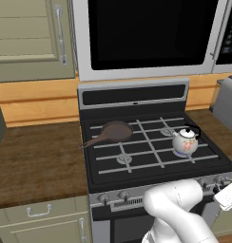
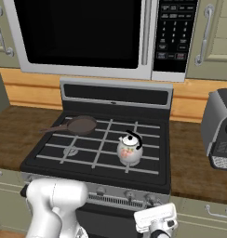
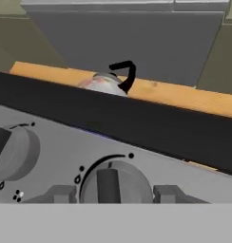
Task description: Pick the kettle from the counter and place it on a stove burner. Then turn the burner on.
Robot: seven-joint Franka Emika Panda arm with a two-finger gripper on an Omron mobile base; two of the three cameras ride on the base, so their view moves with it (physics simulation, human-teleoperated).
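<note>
Now I'm looking over the stove (image 1: 156,142): the kettle (image 1: 185,141) is sitting upright on the front right burner (image 1: 177,153), well apart from the pan (image 1: 115,131) at the back left, so only the knob work is remaining. I'm hovering the gripper (image 3: 111,201) just before the knob (image 3: 110,182), fingers (image 3: 58,194) spread wide on either side of it. I'm worrying they could close off-centre and slip round the knob without turning it, or that this knob is feeding a different burner.
</note>
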